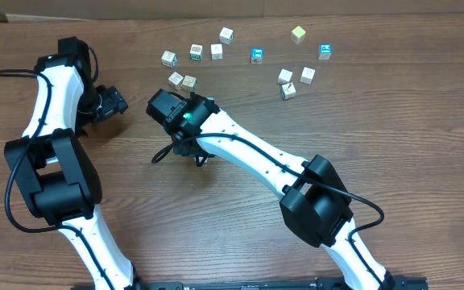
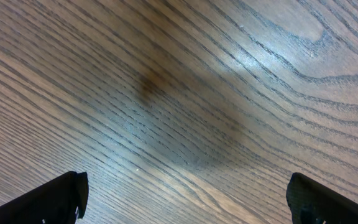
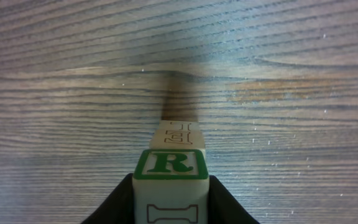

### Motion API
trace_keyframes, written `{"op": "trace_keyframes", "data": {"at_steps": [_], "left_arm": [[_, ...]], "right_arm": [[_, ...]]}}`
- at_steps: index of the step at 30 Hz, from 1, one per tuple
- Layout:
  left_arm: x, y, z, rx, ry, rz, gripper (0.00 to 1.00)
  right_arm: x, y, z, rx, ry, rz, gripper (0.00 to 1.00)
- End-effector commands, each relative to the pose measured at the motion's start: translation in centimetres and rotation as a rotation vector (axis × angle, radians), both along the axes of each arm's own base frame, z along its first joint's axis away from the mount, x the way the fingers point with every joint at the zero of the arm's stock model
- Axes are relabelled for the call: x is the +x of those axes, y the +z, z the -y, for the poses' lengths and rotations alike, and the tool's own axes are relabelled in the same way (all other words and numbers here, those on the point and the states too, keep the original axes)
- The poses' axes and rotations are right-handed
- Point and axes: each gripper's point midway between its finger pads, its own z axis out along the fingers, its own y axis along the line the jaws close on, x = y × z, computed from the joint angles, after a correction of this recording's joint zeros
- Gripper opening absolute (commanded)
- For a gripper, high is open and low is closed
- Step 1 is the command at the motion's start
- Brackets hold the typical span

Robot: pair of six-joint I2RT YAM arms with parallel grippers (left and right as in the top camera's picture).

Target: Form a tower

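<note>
In the right wrist view my right gripper (image 3: 170,186) is shut on a pale wooden cube (image 3: 169,165) with a green R on its side face. That cube stands over a second pale cube (image 3: 178,132) marked E, the two forming a short tower on the table. Overhead, the right gripper (image 1: 182,114) covers this tower. My left gripper (image 1: 113,103) rests at the left of the table. It is open, and only bare wood shows between its fingers (image 2: 61,199).
Loose cubes lie along the far side: two pale ones (image 1: 182,80) just beyond the right gripper, several more (image 1: 196,52), two blue-faced cubes (image 1: 257,55) (image 1: 325,51), a yellow cube (image 1: 298,34) and three pale cubes (image 1: 288,91) at the right.
</note>
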Motion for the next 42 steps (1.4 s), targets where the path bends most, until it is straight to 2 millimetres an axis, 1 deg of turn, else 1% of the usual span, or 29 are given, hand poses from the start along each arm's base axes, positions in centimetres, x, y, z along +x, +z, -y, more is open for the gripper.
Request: {"op": "trace_keyframes", "data": {"at_steps": [1,2,3,5,6,7,8,9,16,19,25,27,30,32,35,37,39,42], "left_arm": [[0.0,-0.4,0.2,0.003,-0.018,-0.012,1.00],[0.0,-0.4,0.2,0.003,-0.018,-0.012,1.00],[0.0,-0.4,0.2,0.003,-0.018,-0.012,1.00],[0.0,-0.4,0.2,0.003,-0.018,-0.012,1.00],[0.0,-0.4,0.2,0.003,-0.018,-0.012,0.99],[0.0,-0.4,0.2,0.003,-0.018,-0.012,1.00],[0.0,-0.4,0.2,0.003,-0.018,-0.012,0.99],[0.0,-0.4,0.2,0.003,-0.019,-0.012,1.00],[0.0,-0.4,0.2,0.003,-0.019,-0.012,1.00],[0.0,-0.4,0.2,0.003,-0.019,-0.012,1.00],[0.0,-0.4,0.2,0.003,-0.019,-0.012,0.99],[0.0,-0.4,0.2,0.003,-0.018,-0.012,1.00],[0.0,-0.4,0.2,0.003,-0.018,-0.012,0.99],[0.0,-0.4,0.2,0.003,-0.018,-0.012,1.00],[0.0,-0.4,0.2,0.003,-0.018,-0.012,1.00],[0.0,-0.4,0.2,0.003,-0.018,-0.012,1.00],[0.0,-0.4,0.2,0.003,-0.018,-0.012,1.00],[0.0,-0.4,0.2,0.003,-0.018,-0.012,1.00]], "right_arm": [[0.4,-0.1,0.3,-0.001,-0.022,0.005,0.40],[0.5,-0.1,0.3,-0.001,-0.022,0.005,0.43],[0.5,-0.1,0.3,0.000,-0.022,0.005,0.44],[0.5,-0.1,0.3,0.000,-0.022,0.005,0.44],[0.5,-0.1,0.3,0.000,-0.022,0.005,0.41],[0.5,-0.1,0.3,0.000,-0.022,0.006,0.32],[0.5,-0.1,0.3,0.000,-0.022,0.005,0.24],[0.5,-0.1,0.3,0.000,-0.022,0.005,0.23],[0.5,-0.1,0.3,-0.001,-0.022,0.005,0.26],[0.5,-0.1,0.3,0.000,-0.022,0.005,0.30],[0.5,-0.1,0.3,0.002,-0.022,0.007,0.44],[0.6,-0.1,0.2,0.005,-0.021,0.010,0.57],[0.9,0.1,-0.2,0.015,0.002,0.024,0.66],[1.5,0.8,-0.4,0.027,0.021,0.040,0.69],[3.1,2.8,-0.7,0.058,0.057,0.084,0.73],[4.4,4.4,-0.3,0.076,0.057,0.113,0.74],[6.0,6.1,0.7,0.089,0.049,0.140,0.74],[8.7,8.2,3.3,0.084,0.054,0.176,0.73]]}}
